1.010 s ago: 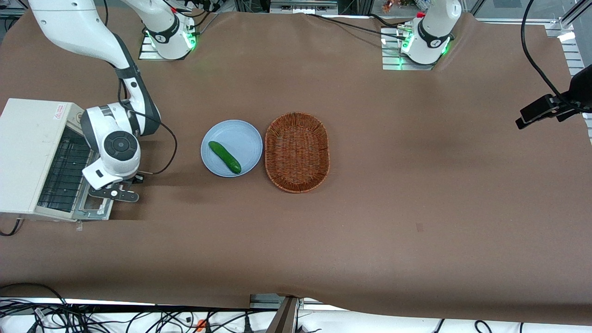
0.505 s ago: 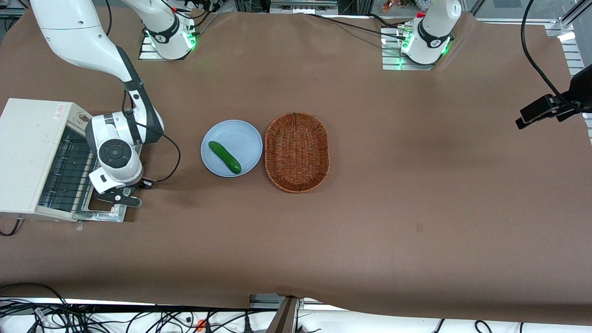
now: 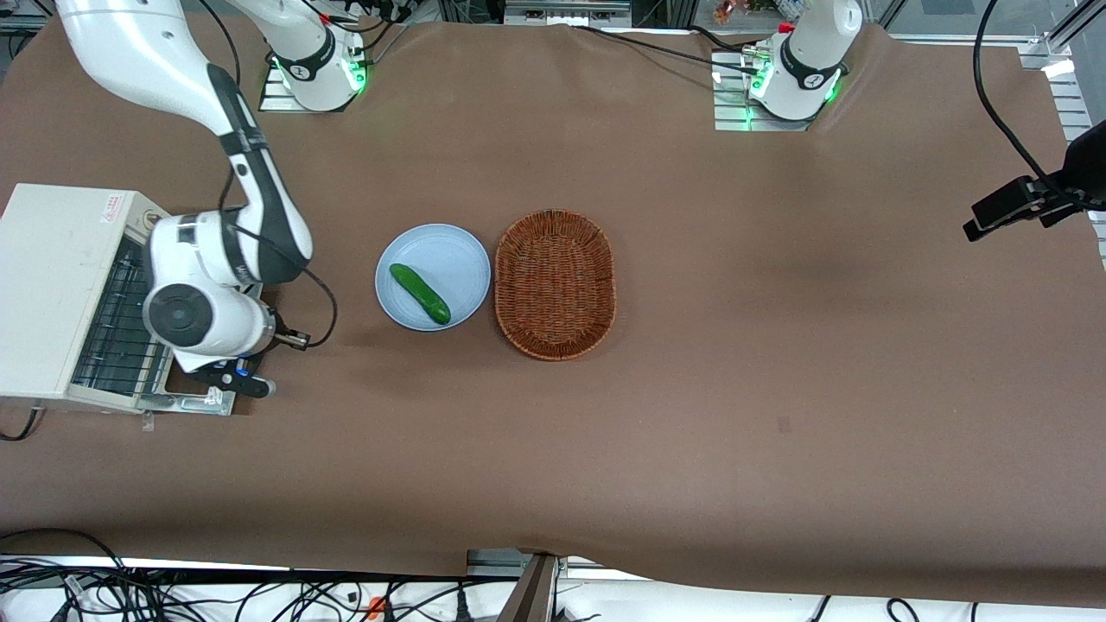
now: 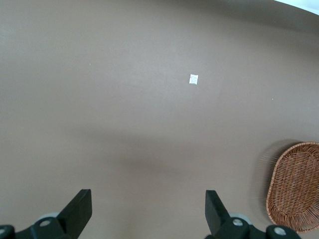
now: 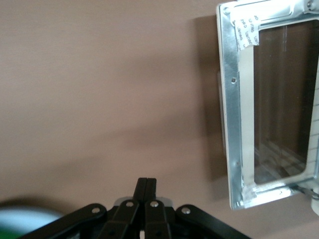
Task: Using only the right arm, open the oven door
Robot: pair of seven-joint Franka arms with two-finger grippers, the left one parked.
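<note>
Hand [image 5: 146, 185] of the right arm [image 3: 203, 285] hangs just above the outer edge of the oven door [image 3: 192, 399], its two black fingers [image 5: 142, 191] pressed flat together with nothing between them. From the front, the hand [image 3: 238, 378] pokes out from under the arm's round wrist, above the corner of the door nearest the front camera.

That door lies folded down flat on the brown tabletop [image 3: 691, 415] in front of the cream-white oven [image 3: 52, 294], which sits at the working arm's end. Most of it is covered by the arm in the front view; only a strip of bare metal frame shows. The wrist view shows it better: the oven door [image 5: 266, 107] has a silvery metal inner frame with small holes, bits of white tape at two corners, and a dark glass pane that reflects the wire rack. The oven's mouth stands open, with the wire rack [image 3: 117, 333] visible inside.

Near the middle of the tabletop a pale blue plate [image 3: 449, 255] holds a cucumber [image 3: 420, 294], and a wicker basket [image 3: 555, 283] sits just beside it.
</note>
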